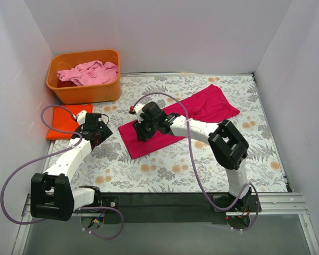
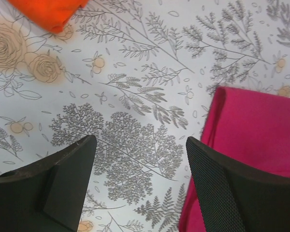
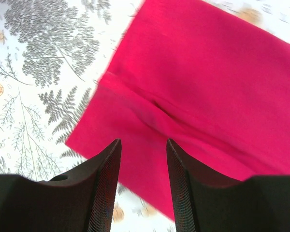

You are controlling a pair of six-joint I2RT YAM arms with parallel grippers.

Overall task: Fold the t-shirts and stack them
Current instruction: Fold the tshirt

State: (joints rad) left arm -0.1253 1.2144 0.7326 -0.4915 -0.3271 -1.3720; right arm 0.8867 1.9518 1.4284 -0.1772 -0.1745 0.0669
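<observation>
Magenta-red t-shirt flat, right gripper parted above it, left gripper parted alongside

- magenta-red t-shirt: soft matt cloth, lightly creased
- orange t-shirt: matt cloth
- tub: smooth, slightly glossy orange plastic
- tabletop: flat matt floral-printed surface
- right gripper pads: matt black, fine mesh texture

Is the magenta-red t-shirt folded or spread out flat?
Partly folded: the magenta-red t-shirt lies as a long strip, no sleeves showing; the right wrist view shows an overlapping layer's edge across it.
</observation>
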